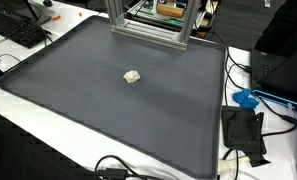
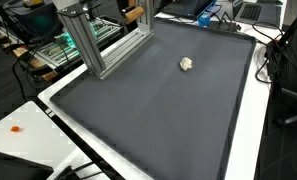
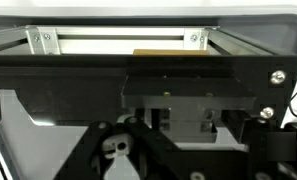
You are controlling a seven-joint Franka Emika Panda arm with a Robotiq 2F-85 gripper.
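A small crumpled off-white lump point(image 1: 133, 76) lies just above the middle of the dark grey mat point(image 1: 88, 125) on the white bench point(image 1: 10, 118), well apart from the aluminium-profile frame point(image 1: 148, 28) at the upper edge. Only dark parts of the tool point(image 3: 138, 152) are shown low in the wrist view; its opening cannot be told. A knock against the close frame is judged possible, and the light lump could be nudged away.

A dark mat point(image 1: 88, 110) carries an aluminium frame point(image 1: 148, 28) at its edge; a keyboard point(image 1: 21, 30) lies nearby.
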